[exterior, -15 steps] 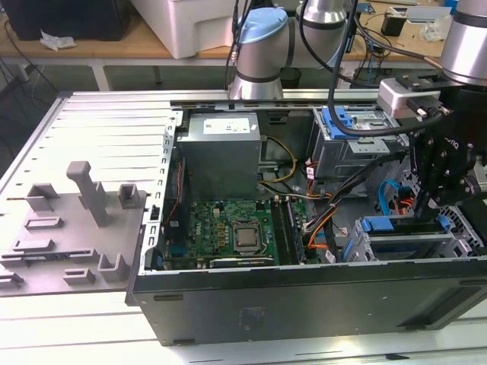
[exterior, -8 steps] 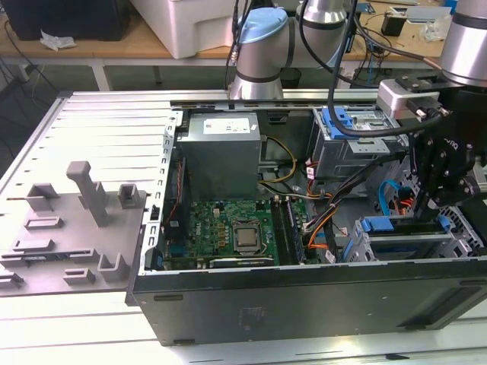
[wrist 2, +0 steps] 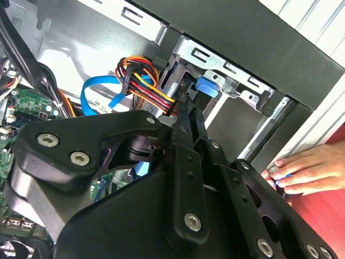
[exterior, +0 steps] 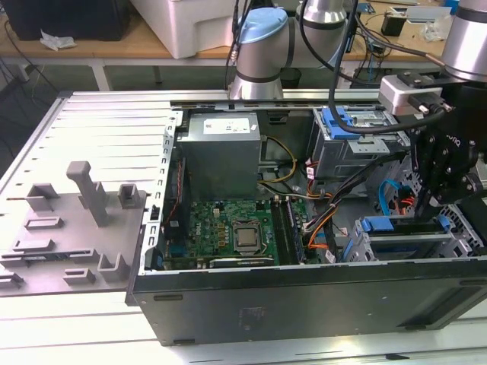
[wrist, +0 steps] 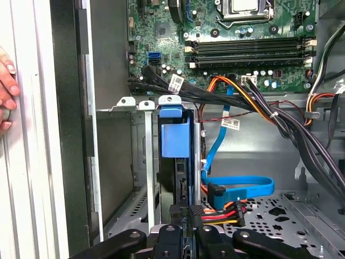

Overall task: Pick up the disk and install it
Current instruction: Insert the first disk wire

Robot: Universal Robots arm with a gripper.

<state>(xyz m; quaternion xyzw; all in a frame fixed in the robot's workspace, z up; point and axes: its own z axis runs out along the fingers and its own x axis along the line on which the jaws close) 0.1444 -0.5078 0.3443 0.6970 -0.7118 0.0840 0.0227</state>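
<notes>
Gripper: fingers closed on the disk
Disk (wrist: 175,162): standing on edge in the drive cage (wrist: 145,162), blue carrier outward
Hand (wrist 2: 307,170): outside the case

The exterior view looks down from above and in front at the whole open computer case (exterior: 304,296), with my arm at that view's right. My 2 wrist views sit close inside the case. Both share the drive cage (wrist: 145,162) (wrist 2: 226,70), the blue carrier tab (wrist: 174,129) (wrist 2: 207,86) and a person's hand (wrist: 6,89) (wrist 2: 307,170) outside the case wall.
</notes>
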